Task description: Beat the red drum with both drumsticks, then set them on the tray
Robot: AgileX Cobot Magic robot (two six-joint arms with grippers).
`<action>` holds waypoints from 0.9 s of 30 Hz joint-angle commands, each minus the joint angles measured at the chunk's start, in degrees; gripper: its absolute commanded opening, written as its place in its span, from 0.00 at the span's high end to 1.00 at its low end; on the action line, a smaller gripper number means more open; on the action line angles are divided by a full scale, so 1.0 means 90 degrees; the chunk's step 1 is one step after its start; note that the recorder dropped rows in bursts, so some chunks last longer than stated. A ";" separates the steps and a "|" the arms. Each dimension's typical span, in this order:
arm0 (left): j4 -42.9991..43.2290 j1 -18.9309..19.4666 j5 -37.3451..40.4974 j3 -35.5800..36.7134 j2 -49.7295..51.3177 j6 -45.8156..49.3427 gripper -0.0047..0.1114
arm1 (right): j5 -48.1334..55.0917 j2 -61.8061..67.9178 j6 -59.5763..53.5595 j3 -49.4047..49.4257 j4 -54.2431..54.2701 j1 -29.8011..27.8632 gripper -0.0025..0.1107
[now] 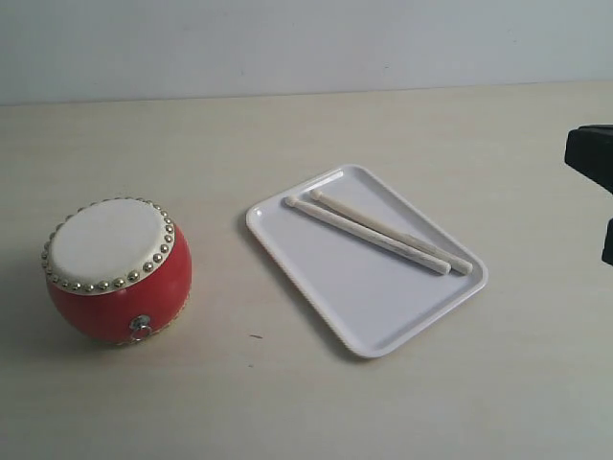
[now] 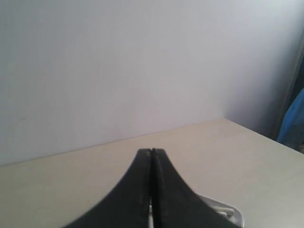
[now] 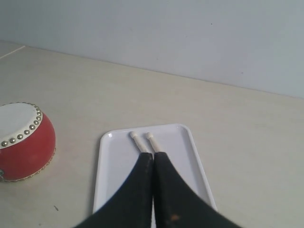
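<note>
The exterior view alone took in the whole layout. The red drum [image 1: 115, 268] stood upright on the left of the pale table [image 1: 287, 402], skin uppermost. The white tray [image 1: 374, 321] lay well apart to its right, set at a slant. Both drumsticks [image 1: 369, 232] lay on the tray, side by side and close together, with their rounded tips toward its far-left corner. Of the arms this view gave only a black piece of hardware [image 1: 589, 158] at the right edge.

The right wrist view showed what the exterior one could not: the right pincer [image 3: 153, 156] was closed, jaws pressed flat together, with nothing between them. It was held up clear of the tray, off to its right, and the tips of the drumsticks showed just beyond its end, the rest of them hidden behind it. The drum sat well apart, off to one side.

The left wrist view showed the left pincer [image 2: 151, 153] likewise closed and empty, pointing toward the wall [image 2: 118, 71]. Only one corner of the tray showed beside its base.
</note>
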 commanded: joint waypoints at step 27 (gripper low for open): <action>0.0602 0.3392 0.0617 0.2193 -0.2243 -0.0253 0.96 | -0.0085 -0.0038 -0.0048 0.0037 -0.0009 -0.0017 0.98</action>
